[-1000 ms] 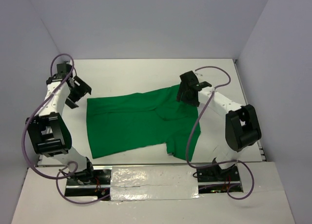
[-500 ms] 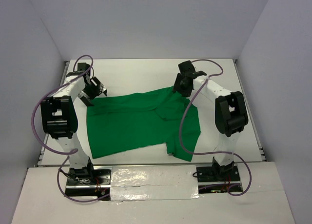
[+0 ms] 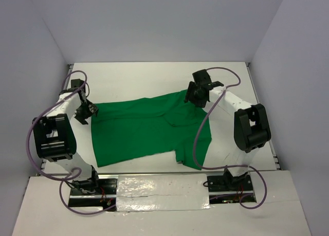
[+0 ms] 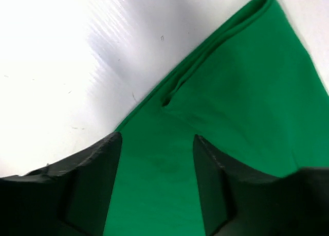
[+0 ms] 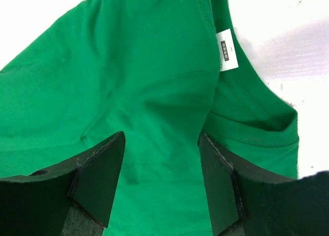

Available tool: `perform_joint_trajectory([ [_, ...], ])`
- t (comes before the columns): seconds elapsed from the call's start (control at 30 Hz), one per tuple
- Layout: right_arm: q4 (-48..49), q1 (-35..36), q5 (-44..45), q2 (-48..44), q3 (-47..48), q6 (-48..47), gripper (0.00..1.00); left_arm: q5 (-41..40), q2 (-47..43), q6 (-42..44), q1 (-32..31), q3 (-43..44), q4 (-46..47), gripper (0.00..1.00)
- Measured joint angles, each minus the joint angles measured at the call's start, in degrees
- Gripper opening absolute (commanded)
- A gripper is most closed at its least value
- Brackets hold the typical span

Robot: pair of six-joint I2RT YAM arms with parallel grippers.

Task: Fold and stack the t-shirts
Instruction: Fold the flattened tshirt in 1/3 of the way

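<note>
**Both tools poised at the far edge, nothing gripped yet**

Nearest the arm bases, the green t-shirt (image 3: 149, 130) lies flat on the white tabletop (image 3: 154, 74), one sleeve (image 3: 193, 153) reaching toward the near right. Its long axis runs left to right across the tabletop, with the straight hem on the left and the collar (image 5: 252, 107) at the far right, so the garment points toward the right arm's side.

Further back, the left tool (image 3: 86, 112) sits at the far left corner. Its wrist view shows the fingers spread, with cloth lying between them and a doubled edge running away ahead. The right tool (image 3: 198, 94) hovers over the collar end, also spread, with the white label (image 5: 226, 51) just beyond its fingertips. Neither is pinching fabric.

This looks like the start of a fold — a two-corner pickup along the far edge. The next move calls for each tool to drop onto the cloth and take hold, then lift evenly and carry that edge toward the near side. Uneven lift would likely skew the crease.
</note>
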Motion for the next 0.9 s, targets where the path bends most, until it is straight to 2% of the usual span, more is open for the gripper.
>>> perform_joint_trajectory([
  [0.17, 0.24, 0.0, -0.22, -0.11, -0.52, -0.02, 0.67, 0.13, 2.86, -1.01, -0.04, -0.52, 2.05, 0.41],
  [0.2, 0.22, 0.0, -0.22, -0.11, -0.59, -0.02, 0.67, 0.24, 3.17, -1.16, -0.04, -0.52, 2.45, 0.4],
  [0.4, 0.72, 0.0, -0.46, -0.11, -0.81, 0.0, 0.67, 0.52, 5.7, -1.33, -0.04, -0.55, 4.72, 0.4],
  [0.53, 1.42, 0.0, -0.7, -0.13, -1.73, 0.0, 0.67, 0.44, 5.99, -1.36, -0.04, -0.66, 5.22, 0.47],
  [0.9, 1.84, 0.0, -0.85, -0.13, -2.45, 0.0, 0.67, 0.2, 9.01, -2.71, -0.04, -0.63, 7.3, 0.4],
])
